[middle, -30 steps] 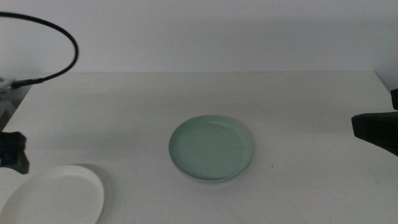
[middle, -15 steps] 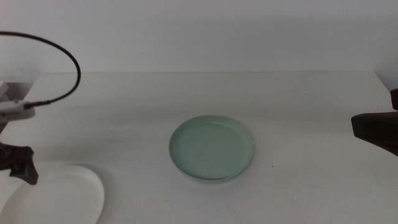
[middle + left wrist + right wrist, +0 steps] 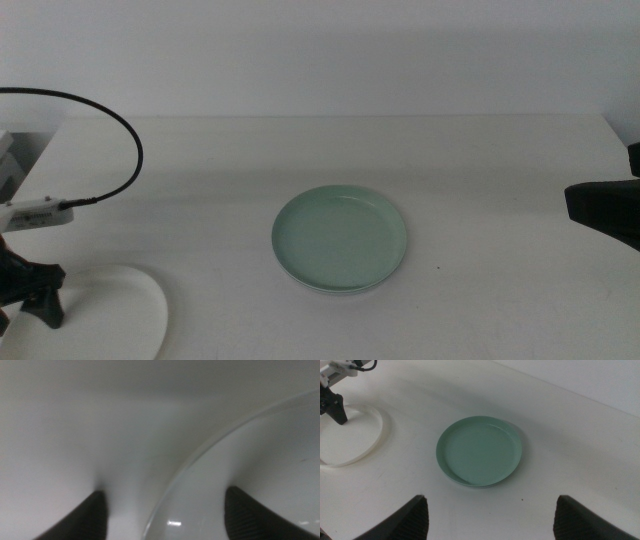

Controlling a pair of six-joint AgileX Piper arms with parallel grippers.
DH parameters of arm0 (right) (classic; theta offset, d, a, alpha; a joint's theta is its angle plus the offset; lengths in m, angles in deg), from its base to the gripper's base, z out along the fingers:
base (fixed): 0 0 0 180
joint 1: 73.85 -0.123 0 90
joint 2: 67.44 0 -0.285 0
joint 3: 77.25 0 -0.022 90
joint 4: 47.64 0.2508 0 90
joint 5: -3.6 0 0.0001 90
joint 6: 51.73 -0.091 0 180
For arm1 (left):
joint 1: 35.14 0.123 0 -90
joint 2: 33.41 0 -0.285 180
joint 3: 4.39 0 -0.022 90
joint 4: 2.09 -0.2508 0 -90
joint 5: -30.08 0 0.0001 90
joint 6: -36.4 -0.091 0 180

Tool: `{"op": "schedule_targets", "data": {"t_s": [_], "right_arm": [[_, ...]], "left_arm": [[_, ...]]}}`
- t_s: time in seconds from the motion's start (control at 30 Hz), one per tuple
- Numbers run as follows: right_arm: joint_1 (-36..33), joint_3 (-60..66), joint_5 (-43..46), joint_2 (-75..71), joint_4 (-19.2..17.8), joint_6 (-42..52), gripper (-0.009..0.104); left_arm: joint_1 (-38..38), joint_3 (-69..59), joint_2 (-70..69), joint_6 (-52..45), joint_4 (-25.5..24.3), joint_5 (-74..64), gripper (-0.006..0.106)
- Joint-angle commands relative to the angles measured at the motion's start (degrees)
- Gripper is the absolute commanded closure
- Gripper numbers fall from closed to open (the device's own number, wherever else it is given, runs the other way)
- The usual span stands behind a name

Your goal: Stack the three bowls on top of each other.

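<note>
A: White and smooth, the white bowl (image 3: pixel 85 315) lies flat at the table's (image 3: pixel 480 190) near left corner, round, so no long axis; low rim up.
B: And the left gripper (image 3: pixel 165 510)?
A: Low over that bowl's rim, jaws spread apart, one outside the rim, one inside.
B: Farther back?
A: The mint green bowl (image 3: pixel 339 238) sits mid-table, matte, open side up, something pale just under its edge.
B: The right gripper (image 3: pixel 490 515)?
A: Waiting at the right side, jaws wide apart, holding nothing
</note>
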Motion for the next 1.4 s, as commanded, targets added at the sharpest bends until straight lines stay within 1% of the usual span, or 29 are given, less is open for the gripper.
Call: {"op": "schedule_targets", "data": {"t_s": [0.0,0.07,0.2,0.23,0.33,0.5,0.6,0.7,0.9,1.07,1.23,1.37], "right_arm": [[0.36,-1.3,3.24,-0.07,0.65,0.11,0.03],[0.36,-1.3,3.24,-0.07,0.65,0.11,0.03],[0.36,-1.3,3.24,-0.07,0.65,0.11,0.03],[0.36,-1.3,3.24,-0.07,0.65,0.11,0.03],[0.36,-1.3,3.24,-0.07,0.65,0.11,0.03],[0.36,-1.3,3.24,-0.07,0.65,0.11,0.03],[0.36,-1.3,3.24,-0.07,0.65,0.11,0.03],[0.36,-1.3,3.24,-0.07,0.65,0.11,0.03],[0.36,-1.3,3.24,-0.07,0.65,0.11,0.03],[0.36,-1.3,3.24,-0.07,0.65,0.11,0.03],[0.36,-1.3,3.24,-0.07,0.65,0.11,0.03],[0.36,-1.3,3.24,-0.07,0.65,0.11,0.03]], "left_arm": [[0.0,1.44,-1.72,-0.16,0.43,-0.98,0.044],[0.0,1.44,-1.63,-0.16,0.36,-1.8,0.06],[0.0,1.44,-1.71,-0.16,0.12,-4.02,0.098],[0.0,1.44,-1.97,-0.16,0.31,-4.54,0.106],[-0.11,1.66,-3.67,-0.11,1.44,-6.0,0.106],[-1.58,6.39,-8.2,0.57,6.47,-8.7,0.106],[-4.79,13.42,-9.4,4.31,8.76,-12.06,0.106],[-9.91,21.32,-8.68,9.43,10.49,-14.83,0.106],[-22.0,35.29,-2.59,15.59,10.58,-16.17,0.106],[-30.81,42.5,5.01,18.97,10.58,-15.99,0.106],[-35.51,46.16,11.7,19.47,10.58,-15.54,0.106],[-36.78,46.47,14.94,19.47,11.34,-15.01,0.104]]}}
